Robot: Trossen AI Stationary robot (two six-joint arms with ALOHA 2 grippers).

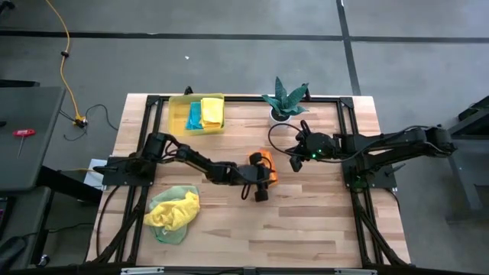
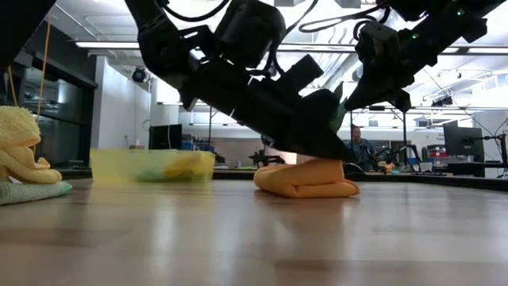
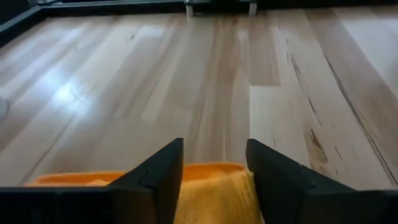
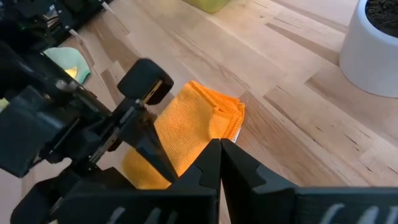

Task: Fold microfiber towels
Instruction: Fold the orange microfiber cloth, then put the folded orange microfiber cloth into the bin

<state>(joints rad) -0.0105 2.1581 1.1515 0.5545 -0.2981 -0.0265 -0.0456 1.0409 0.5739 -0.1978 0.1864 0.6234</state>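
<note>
- Orange towel [image 1: 263, 164], folded into a thick pad, flat on the wooden table [image 1: 306, 221] near its middle; layered edges visible in the low and right wrist views [image 4: 205, 118].
- Left gripper [image 3: 214, 165] over the orange towel, fingers [image 3: 155, 180] parted with a clear gap; fold of cloth seen between and under them in the left wrist view, nothing pinched. From the low view, only dark arm bulk pressed close above the towel [image 2: 305, 179]; finger gap hidden there.
- Right gripper [image 4: 219, 163] raised just beside the orange towel on the plant side, fingertips pressed together, holding nothing; from overhead [image 1: 296, 162] visible only as a dark tip, finger state unreadable in that view.
- Yellow towel [image 1: 174, 210] heaped loose on a light green towel [image 1: 170, 229] near the table's front left edge; in the low view the yellow heap [image 2: 20, 143] stands tall on the flat green cloth [image 2: 32, 191].
- Yellow bin [image 1: 196, 114] at the back left, holding a blue towel [image 1: 195, 114] and a yellow folded towel [image 1: 212, 111] side by side; colours inside blurred in the low view [image 2: 151, 165].
- Potted plant [image 1: 285, 98] at the back edge, white pot [image 4: 373, 50] clear in the high and right wrist views.
- Person [image 2: 361, 147] seated in the room behind, low view only.
</note>
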